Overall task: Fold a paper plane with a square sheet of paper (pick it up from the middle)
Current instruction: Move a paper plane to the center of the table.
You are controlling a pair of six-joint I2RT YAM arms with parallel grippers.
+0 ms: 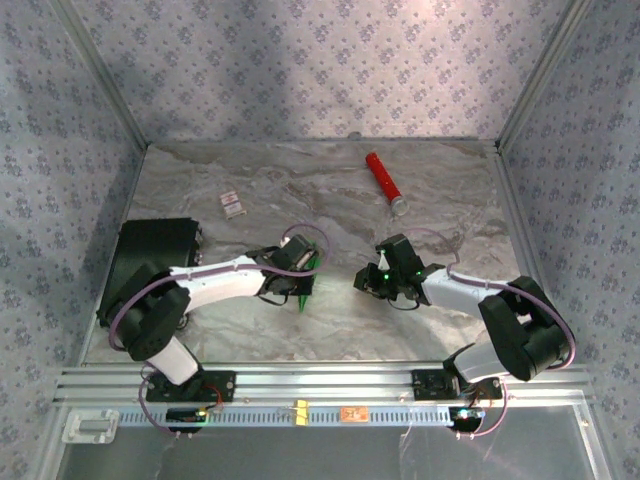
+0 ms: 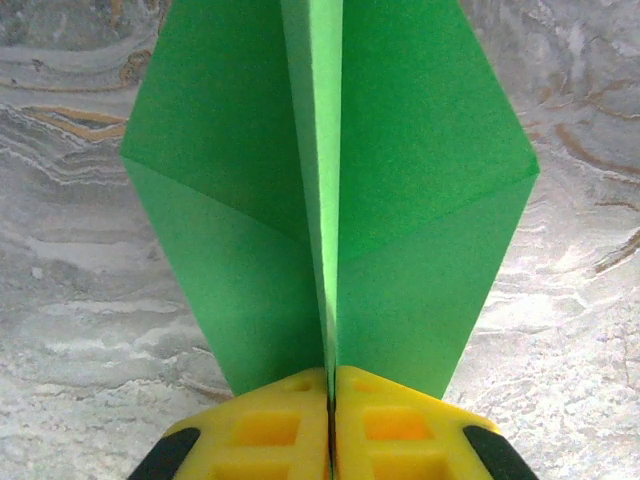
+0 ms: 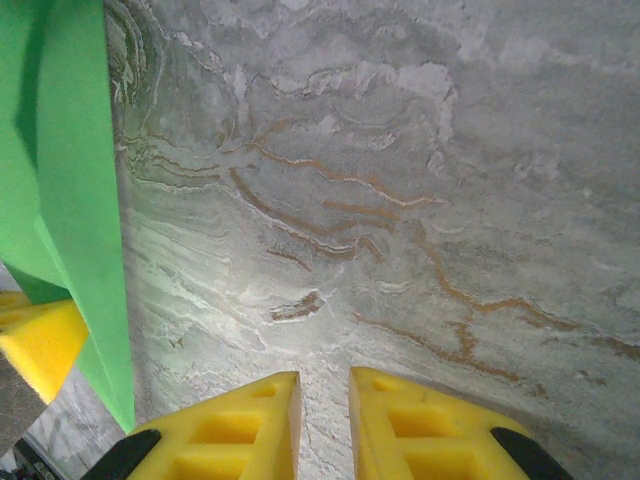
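The square sheet of paper is bright green and folded, with a raised centre crease and two flaps spreading left and right, each marked by a diagonal crease. My left gripper is shut on that centre crease at the paper's near end. From above, the paper pokes out at the left gripper near the table's middle. My right gripper is a little to the right of it, apart from the paper. In the right wrist view the right gripper stands slightly open over bare table, with the paper at its left.
A red cylinder lies at the back right of the marble table. A black flat box sits at the left edge, and a small card lies behind the left arm. Patterned walls close in three sides.
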